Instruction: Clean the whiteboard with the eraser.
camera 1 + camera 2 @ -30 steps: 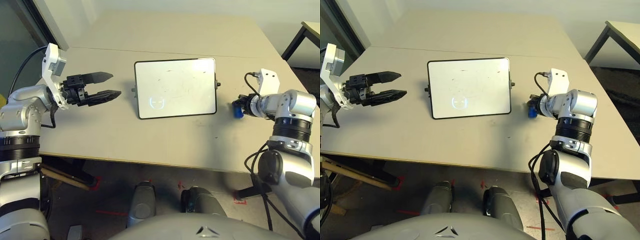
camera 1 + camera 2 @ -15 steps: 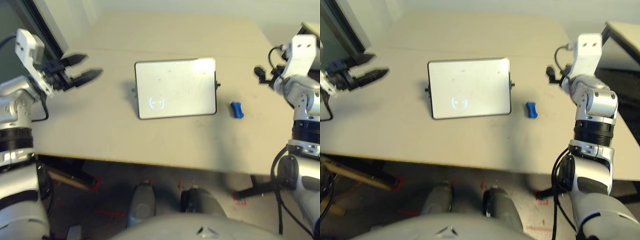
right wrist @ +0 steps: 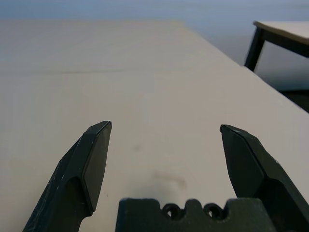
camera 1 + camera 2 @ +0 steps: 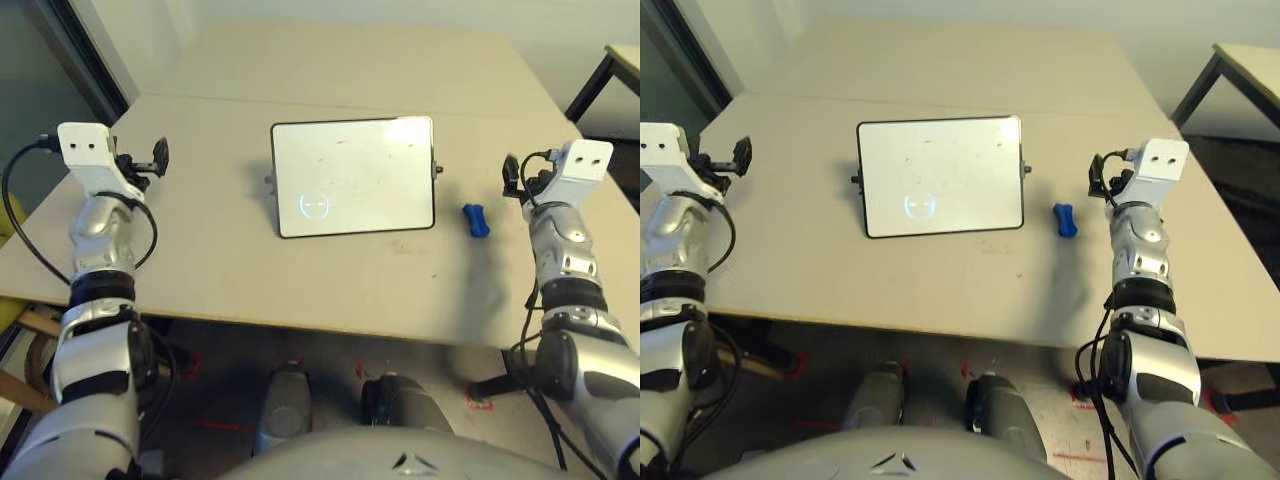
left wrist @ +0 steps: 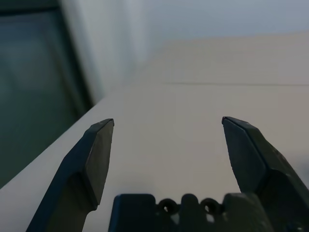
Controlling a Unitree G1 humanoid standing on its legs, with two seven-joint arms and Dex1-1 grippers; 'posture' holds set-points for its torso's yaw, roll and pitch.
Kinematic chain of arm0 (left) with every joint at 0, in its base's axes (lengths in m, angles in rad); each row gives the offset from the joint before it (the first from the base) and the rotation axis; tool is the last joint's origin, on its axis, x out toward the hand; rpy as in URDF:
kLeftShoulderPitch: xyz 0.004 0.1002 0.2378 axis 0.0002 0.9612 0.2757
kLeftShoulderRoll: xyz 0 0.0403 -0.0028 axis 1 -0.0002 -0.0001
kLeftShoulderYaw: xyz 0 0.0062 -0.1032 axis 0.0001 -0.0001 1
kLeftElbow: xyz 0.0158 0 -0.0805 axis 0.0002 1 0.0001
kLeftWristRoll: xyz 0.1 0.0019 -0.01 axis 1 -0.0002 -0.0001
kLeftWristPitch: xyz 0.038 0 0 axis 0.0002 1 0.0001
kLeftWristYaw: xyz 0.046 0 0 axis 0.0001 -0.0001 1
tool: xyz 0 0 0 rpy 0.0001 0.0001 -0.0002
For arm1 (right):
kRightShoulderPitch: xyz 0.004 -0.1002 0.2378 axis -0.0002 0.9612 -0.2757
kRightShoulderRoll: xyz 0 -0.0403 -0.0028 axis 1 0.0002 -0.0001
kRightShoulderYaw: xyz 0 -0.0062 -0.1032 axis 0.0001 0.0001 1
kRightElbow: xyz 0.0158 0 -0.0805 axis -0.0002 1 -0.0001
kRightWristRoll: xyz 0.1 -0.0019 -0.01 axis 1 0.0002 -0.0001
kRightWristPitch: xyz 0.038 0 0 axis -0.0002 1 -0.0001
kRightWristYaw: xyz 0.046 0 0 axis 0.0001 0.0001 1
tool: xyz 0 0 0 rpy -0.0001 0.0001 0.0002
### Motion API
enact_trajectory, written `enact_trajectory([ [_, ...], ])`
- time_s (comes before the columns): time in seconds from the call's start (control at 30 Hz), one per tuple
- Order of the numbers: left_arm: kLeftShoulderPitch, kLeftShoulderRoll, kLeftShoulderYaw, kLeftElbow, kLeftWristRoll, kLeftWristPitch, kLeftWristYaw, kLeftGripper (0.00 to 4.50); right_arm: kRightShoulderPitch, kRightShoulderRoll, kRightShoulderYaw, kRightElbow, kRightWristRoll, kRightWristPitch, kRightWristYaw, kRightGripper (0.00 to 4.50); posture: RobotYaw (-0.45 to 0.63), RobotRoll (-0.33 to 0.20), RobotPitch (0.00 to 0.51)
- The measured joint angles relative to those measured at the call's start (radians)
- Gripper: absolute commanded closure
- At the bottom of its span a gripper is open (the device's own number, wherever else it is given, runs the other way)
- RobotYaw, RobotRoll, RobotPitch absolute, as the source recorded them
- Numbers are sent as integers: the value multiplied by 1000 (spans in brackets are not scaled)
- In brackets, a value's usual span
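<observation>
The whiteboard (image 4: 352,177) lies in the middle of the table, black-framed, with a faint bluish circle (image 4: 314,206) near its lower left and light smudges. The blue eraser (image 4: 474,220) rests flat on the table just right of the board, touched by nothing. My right gripper (image 4: 522,172) is raised a little to the right of the eraser and points away from me; in the right wrist view its fingers (image 3: 89,164) stand wide open over bare table. My left gripper (image 4: 142,160) is at the table's left side, well clear of the board, open (image 5: 167,121) and holding nothing.
The beige table (image 4: 330,270) has a seam across its far part and a front edge close to my body. A dark table leg (image 4: 590,85) stands beyond the right side, and a dark window frame (image 4: 85,60) runs along the far left.
My right gripper opened and left the eraser on the table, then swung up and back to the right. My left arm drew back to the left, its gripper turned to point away.
</observation>
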Motion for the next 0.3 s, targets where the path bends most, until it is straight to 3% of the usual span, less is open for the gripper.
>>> enact_trajectory([
  [0.3, -28, -7, 8, 58, -3, -12, 37, 0, 0, -12, 0, 69, 20, -81, -44, 40, 303, 0, 24],
])
